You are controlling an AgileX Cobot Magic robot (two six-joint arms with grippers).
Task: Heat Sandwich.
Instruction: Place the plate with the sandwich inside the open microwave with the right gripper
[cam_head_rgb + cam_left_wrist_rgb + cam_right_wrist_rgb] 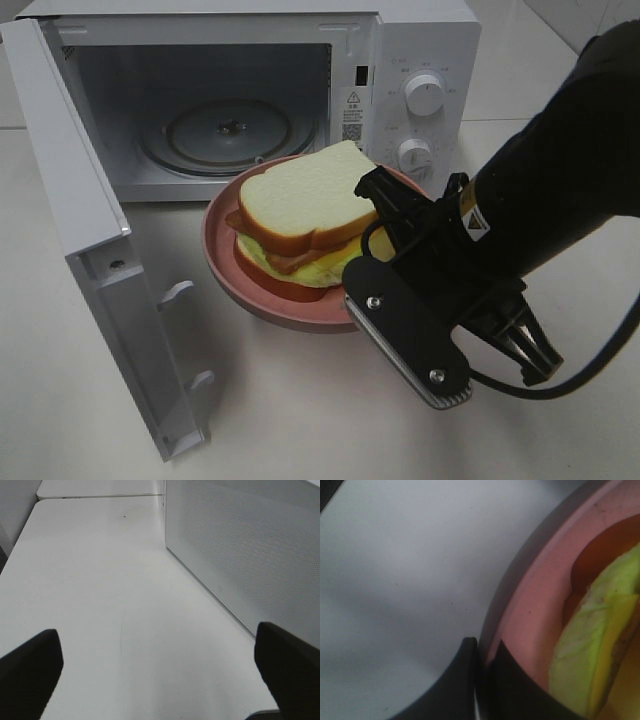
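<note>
The sandwich (305,205), white bread with orange-brown crust and yellow-green filling, lies on a round pink plate (225,265) just in front of the open microwave (420,50). My right gripper (372,252) is shut on the plate's right rim. In the right wrist view its fingertips (470,650) pinch the pink plate's edge (535,610), with the sandwich filling (590,650) close by. The plate appears raised off the table. My left gripper (160,665) is open and holds nothing, low over the white table beside the microwave's outer wall (250,545). It does not show in the exterior view.
The microwave door (70,200) stands swung open to the left, reaching toward the table's front. Inside, the glass turntable (228,130) carries nothing. Two knobs (424,92) sit on the right panel. A black cable (590,370) loops below my right arm.
</note>
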